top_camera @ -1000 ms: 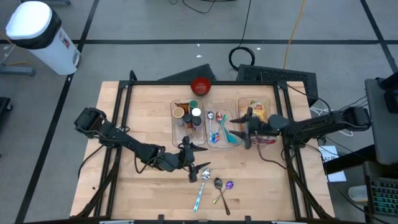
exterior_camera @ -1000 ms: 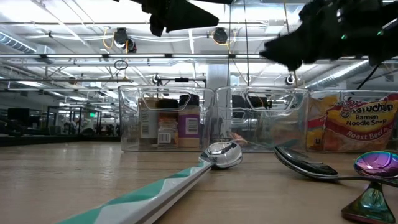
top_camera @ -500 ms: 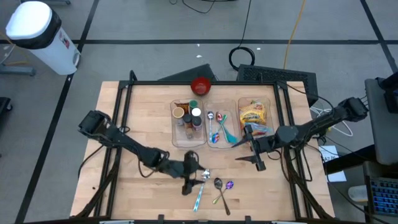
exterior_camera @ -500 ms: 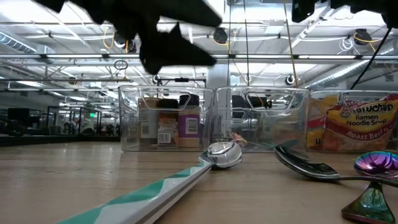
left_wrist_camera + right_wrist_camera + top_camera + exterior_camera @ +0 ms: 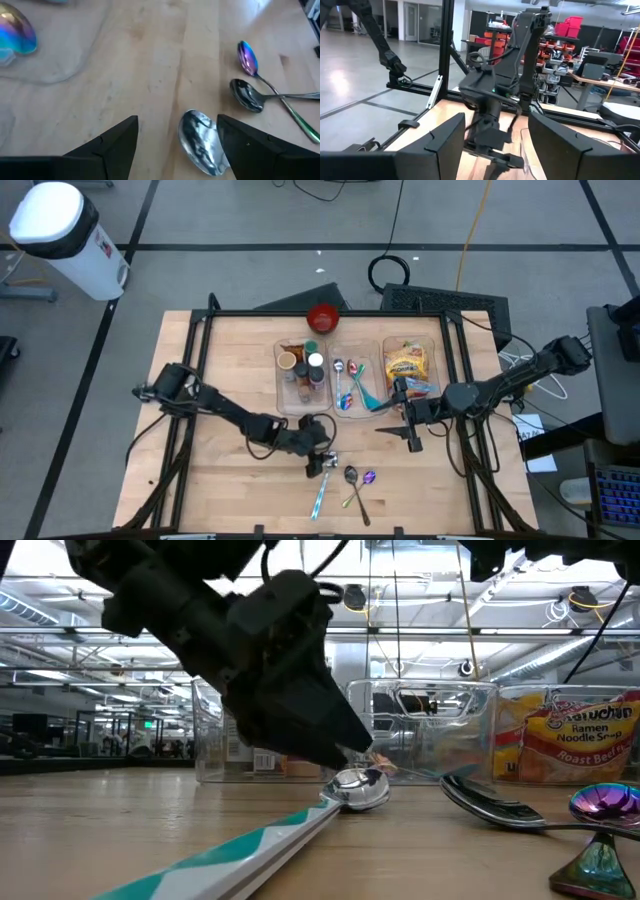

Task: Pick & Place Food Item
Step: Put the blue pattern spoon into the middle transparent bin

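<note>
Ramen packets (image 5: 408,364) (image 5: 577,740) lie in the rightmost of three clear bins; my right gripper is near them. My left gripper (image 5: 324,460) (image 5: 177,131) is open and low over the table. The tip of its right-hand finger is at the shiny bowl (image 5: 201,142) (image 5: 360,787) of a spoon with a teal-and-white handle (image 5: 321,492). Whether a finger touches that bowl I cannot tell. My right gripper (image 5: 409,435) (image 5: 496,118) is open with nothing in it, raised in front of the ramen bin and pointing toward the left arm.
A silver spoon (image 5: 247,95) and an iridescent spoon (image 5: 247,56) lie crossed just right of the left gripper. The middle bin (image 5: 352,412) holds more spoons, and the left bin (image 5: 286,408) holds jars. A red bowl (image 5: 322,317) sits at the far edge.
My left gripper has come down toward the spoon with the teal handle, rolling and tipping as it sank; it stays open. My right gripper pulled back from above the bins toward the near edge and rose a little, then held still.
</note>
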You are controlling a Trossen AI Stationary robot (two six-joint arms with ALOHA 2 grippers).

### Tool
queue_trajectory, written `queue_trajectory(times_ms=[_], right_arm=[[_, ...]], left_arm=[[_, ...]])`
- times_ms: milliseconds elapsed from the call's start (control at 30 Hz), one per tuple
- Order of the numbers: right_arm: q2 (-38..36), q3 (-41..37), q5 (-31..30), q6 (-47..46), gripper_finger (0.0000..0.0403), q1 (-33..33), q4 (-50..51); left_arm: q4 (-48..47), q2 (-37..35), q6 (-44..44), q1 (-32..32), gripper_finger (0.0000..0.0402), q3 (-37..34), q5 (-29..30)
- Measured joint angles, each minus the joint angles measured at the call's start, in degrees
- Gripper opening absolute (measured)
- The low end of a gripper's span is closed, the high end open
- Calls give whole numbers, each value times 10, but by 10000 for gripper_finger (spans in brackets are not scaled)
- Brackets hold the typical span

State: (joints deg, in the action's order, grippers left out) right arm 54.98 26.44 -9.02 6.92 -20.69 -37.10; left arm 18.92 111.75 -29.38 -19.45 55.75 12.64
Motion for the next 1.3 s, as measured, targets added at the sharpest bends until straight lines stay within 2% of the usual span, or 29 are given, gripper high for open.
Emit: queue_trajectory(times_ms=[233,433,567,833,900,967,1100,1200,1300], right_arm=[[0,0,0,0,210,0,2],[0,0,0,0,210,0,1],[0,0,0,0,208,0,2],[0,0,0,0,208,0,3],[0,0,1,0,208,0,4],[0,0,1,0,208,0,5],[0,0,1,0,208,0,5],[0,0,1,0,208,0,6],[0,0,1,1,208,0,6]], left_arm=[[6,31,-13,9,271,0,-51],[6,33,-4,9,260,1,-64],[8,35,19,4,205,1,-77],[8,34,27,6,36,0,-126],[8,29,34,10,14,1,-148],[6,22,44,15,16,0,-161],[-8,-7,67,13,26,-1,-144],[-8,-41,107,-1,9,0,-117],[-9,-75,153,-24,10,0,-58]])
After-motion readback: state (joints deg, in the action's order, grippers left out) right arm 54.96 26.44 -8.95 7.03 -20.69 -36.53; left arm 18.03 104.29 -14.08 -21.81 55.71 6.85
